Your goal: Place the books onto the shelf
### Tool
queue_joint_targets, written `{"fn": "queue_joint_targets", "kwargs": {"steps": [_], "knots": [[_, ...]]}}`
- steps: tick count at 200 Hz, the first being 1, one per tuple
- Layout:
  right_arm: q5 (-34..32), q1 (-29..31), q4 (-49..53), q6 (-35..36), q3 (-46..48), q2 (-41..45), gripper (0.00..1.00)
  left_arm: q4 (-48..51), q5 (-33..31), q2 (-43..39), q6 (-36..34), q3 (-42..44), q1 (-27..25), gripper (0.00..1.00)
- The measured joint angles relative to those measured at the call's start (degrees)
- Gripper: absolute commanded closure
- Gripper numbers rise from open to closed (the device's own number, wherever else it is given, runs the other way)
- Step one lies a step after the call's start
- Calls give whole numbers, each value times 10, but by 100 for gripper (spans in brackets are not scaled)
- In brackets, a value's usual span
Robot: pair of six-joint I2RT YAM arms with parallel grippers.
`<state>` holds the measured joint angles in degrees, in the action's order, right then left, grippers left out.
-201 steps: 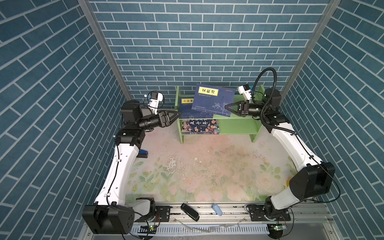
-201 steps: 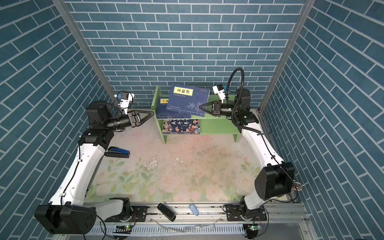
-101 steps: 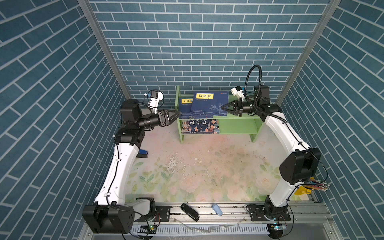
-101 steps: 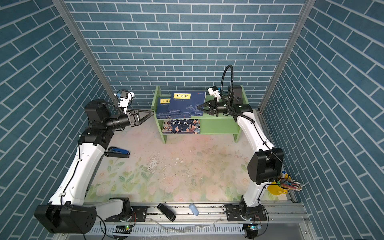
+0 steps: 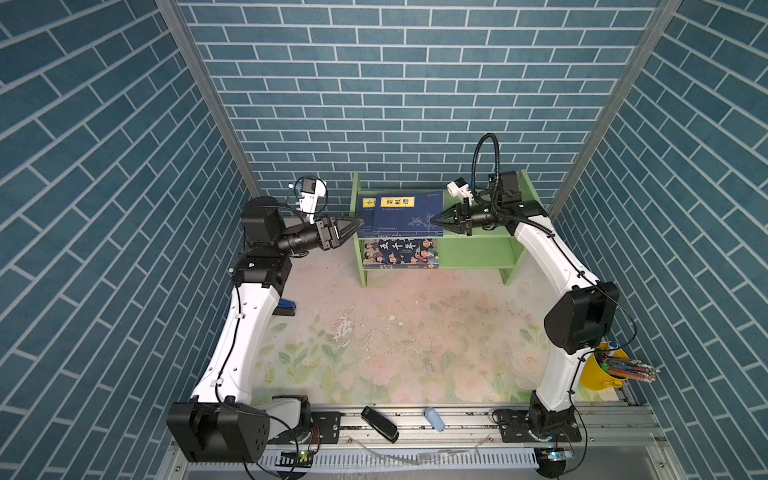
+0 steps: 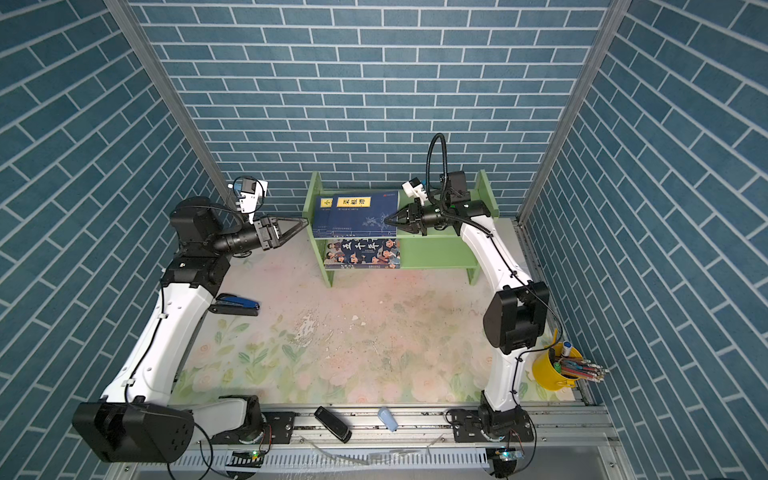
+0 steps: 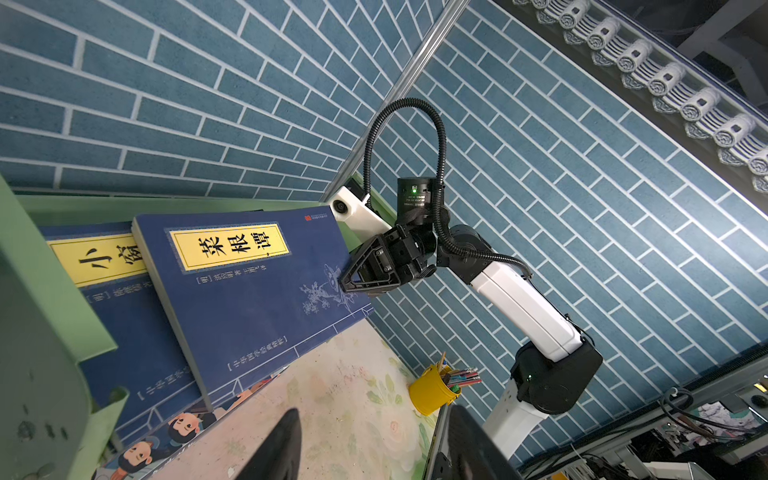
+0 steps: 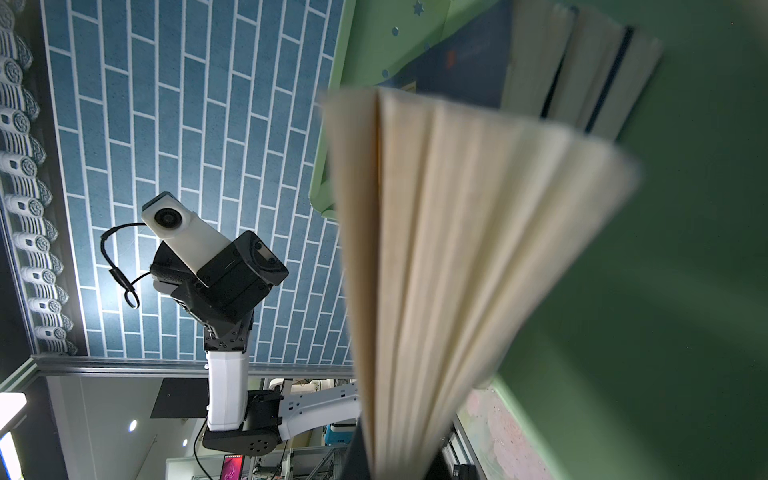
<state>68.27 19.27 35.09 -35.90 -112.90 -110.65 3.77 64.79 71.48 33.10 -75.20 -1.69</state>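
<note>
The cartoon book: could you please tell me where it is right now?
In both top views the cartoon book sits on the shelf's lower tier, at its left end, directly below the navy books.

Both top views: high up at front, looking down toward the shelf (image 5: 478, 249), near-identical. L wrist cam: just beside shelf's end, facing along it. R wrist cam: v. close on navy book (image 8: 457, 249) pages, facing opposite way.

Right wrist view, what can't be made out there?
In the right wrist view:
Navy book: only fanned page edges, blurred by closeness; cover hidden.
Right gripper: cut off by the frame edge; only dark finger stubs show.
Books behind: blurred, count unclear.
Shelf: a green blur.
</note>
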Motion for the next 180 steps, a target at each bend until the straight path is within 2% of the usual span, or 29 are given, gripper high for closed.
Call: {"fn": "queue_joint_targets", "kwargs": {"steps": [88, 155, 180], "knots": [[-13, 15, 25, 0, -69, -43, 100, -37, -1, 14, 25, 1, -6, 40], [-29, 16, 44, 12, -93, -65, 62, -46, -7, 18, 30, 12, -16, 39], [-54, 17, 71, 30, -123, -66, 53, -43, -12, 18, 19, 12, -17, 38]]}}
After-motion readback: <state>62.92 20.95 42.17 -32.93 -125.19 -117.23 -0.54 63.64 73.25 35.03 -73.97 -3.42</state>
